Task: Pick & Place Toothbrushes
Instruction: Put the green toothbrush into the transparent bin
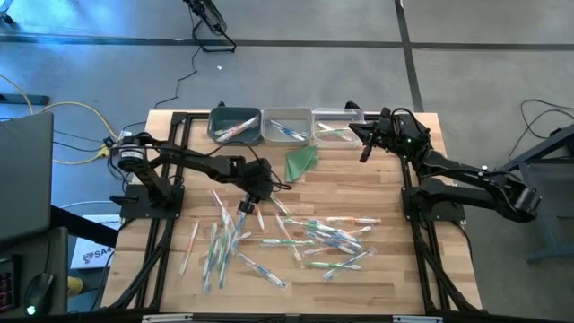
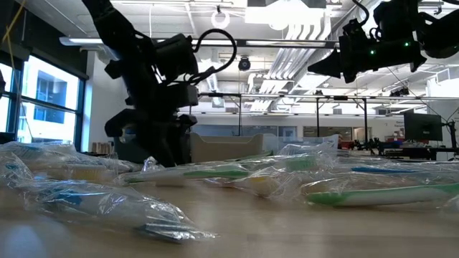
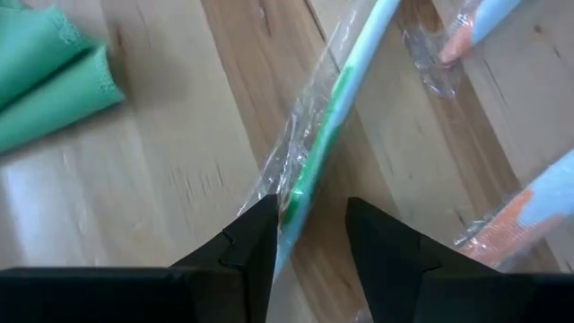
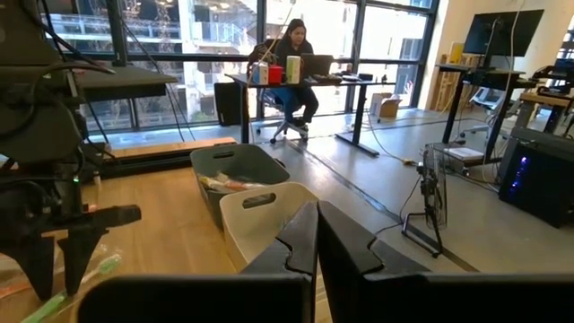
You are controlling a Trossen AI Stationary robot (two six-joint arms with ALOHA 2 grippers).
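The left gripper (image 1: 245, 207) stood low beside the folded green cloth (image 1: 302, 162), jaws apart astride a green-handled, clear-wrapped plastic toothbrush (image 3: 316, 157) lying on the wooden table (image 1: 395, 269). The right gripper (image 1: 366, 148), jaws together, hovered beyond the cloth.

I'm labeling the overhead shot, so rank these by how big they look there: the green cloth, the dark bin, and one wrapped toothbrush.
Largest to smallest in the high view:
1. dark bin
2. green cloth
3. wrapped toothbrush
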